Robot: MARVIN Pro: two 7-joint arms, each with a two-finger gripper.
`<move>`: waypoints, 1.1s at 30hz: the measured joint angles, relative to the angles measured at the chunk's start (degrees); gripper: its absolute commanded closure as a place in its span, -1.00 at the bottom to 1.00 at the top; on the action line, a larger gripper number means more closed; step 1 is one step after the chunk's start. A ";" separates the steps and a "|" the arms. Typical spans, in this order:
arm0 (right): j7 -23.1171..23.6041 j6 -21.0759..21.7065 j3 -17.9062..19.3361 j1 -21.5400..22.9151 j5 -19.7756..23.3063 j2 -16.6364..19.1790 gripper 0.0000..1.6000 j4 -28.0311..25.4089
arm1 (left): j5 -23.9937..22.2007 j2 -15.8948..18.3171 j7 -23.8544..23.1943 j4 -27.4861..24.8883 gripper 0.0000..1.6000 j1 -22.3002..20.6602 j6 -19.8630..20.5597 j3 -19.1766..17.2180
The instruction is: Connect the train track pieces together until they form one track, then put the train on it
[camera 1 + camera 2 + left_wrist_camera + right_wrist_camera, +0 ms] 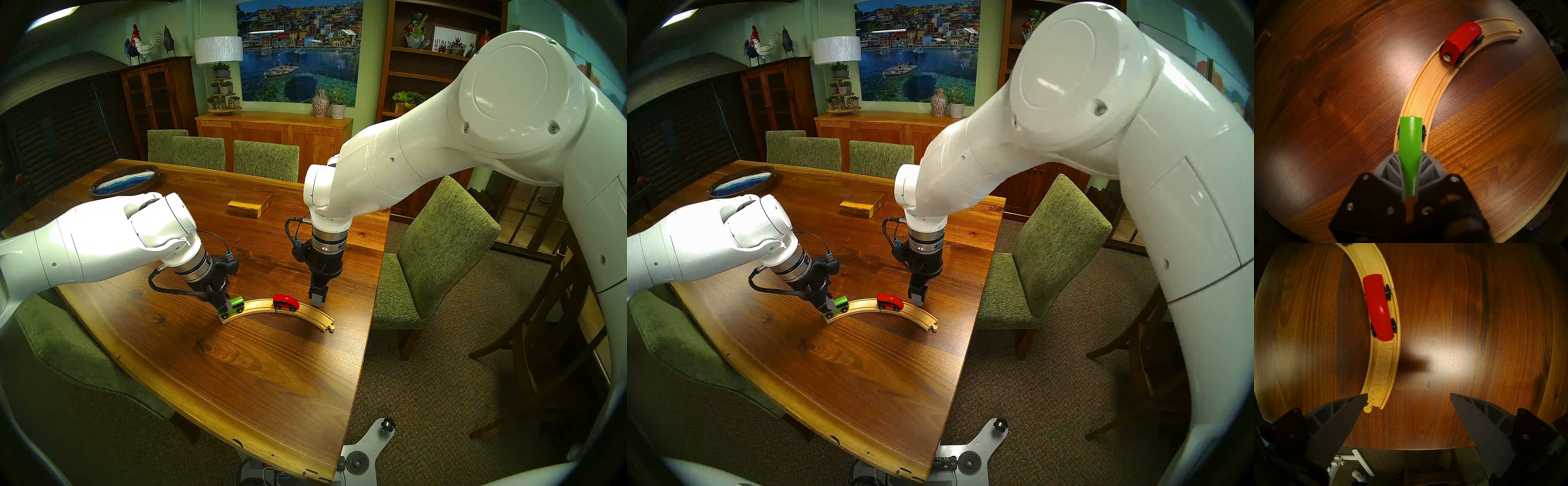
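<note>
Two claws: left gripper (1409, 169) clamps green carriage (1410, 135); only right wrist view shows right gripper (1408, 400) agape.

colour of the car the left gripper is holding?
Bright green carriage, black wheels; clearest in the left wrist view.

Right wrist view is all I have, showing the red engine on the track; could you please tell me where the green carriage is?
Observer: The green carriage is at the other end of the track, away from the peg you see, and the left gripper is shut on it.
Operator: Thank you. Is it coupled to the engine?
Observer: No, a bare stretch of track separates it from the red engine.
Operator: Is anything else on the table?
Observer: Yes, a wooden block and an oval tray lie farther back on the table, well clear of the track.
</note>
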 measured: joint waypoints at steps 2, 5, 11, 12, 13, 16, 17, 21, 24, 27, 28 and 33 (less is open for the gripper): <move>0.00 0.00 0.00 0.00 -0.01 0.00 -1.00 0.00 | 0.12 -0.01 -0.21 0.11 1.00 0.04 -0.17 0.02; -0.01 0.01 0.01 0.00 -0.01 0.01 -1.00 -0.01 | 0.31 -0.03 -0.57 0.29 0.44 0.12 -0.43 0.05; -0.02 0.02 0.03 0.00 -0.01 0.02 -1.00 -0.01 | 0.47 -0.03 -0.96 0.48 -0.09 0.26 -0.76 0.05; -0.02 0.02 0.03 0.00 -0.01 0.02 -1.00 -0.01 | 0.47 -0.03 -1.00 0.49 -0.40 0.29 -0.81 0.05; -0.02 0.02 0.03 0.00 -0.01 0.02 -1.00 -0.01 | 0.46 -0.03 -1.02 0.49 -0.40 0.31 -0.84 0.04; -0.03 0.03 0.04 0.00 -0.01 0.03 -1.00 -0.01 | 0.32 0.02 -1.11 0.49 -0.35 0.36 -0.99 -0.03; -0.03 0.03 0.04 0.00 -0.01 0.03 -1.00 -0.01 | 0.27 0.05 -1.12 0.49 -0.34 0.38 -1.02 -0.04; -0.04 0.03 0.05 0.00 -0.01 0.03 -1.00 -0.01 | 0.05 0.20 -1.18 0.49 -0.62 0.42 -1.16 -0.08; -0.04 0.04 0.06 0.00 -0.02 0.04 -1.00 -0.01 | -0.03 0.31 -1.22 0.49 -0.89 0.43 -1.23 -0.09; -0.05 0.04 0.06 0.00 -0.02 0.05 -1.00 -0.01 | -0.10 0.45 -1.28 0.49 -1.00 0.43 -1.30 -0.09; -0.05 0.04 0.06 0.00 -0.02 0.05 -1.00 -0.01 | -0.11 0.47 -1.29 0.49 -1.00 0.43 -1.32 -0.09; -0.05 0.05 0.07 0.00 -0.02 0.05 -1.00 -0.01 | -0.19 0.69 -1.10 0.37 -1.00 0.44 -1.35 -0.14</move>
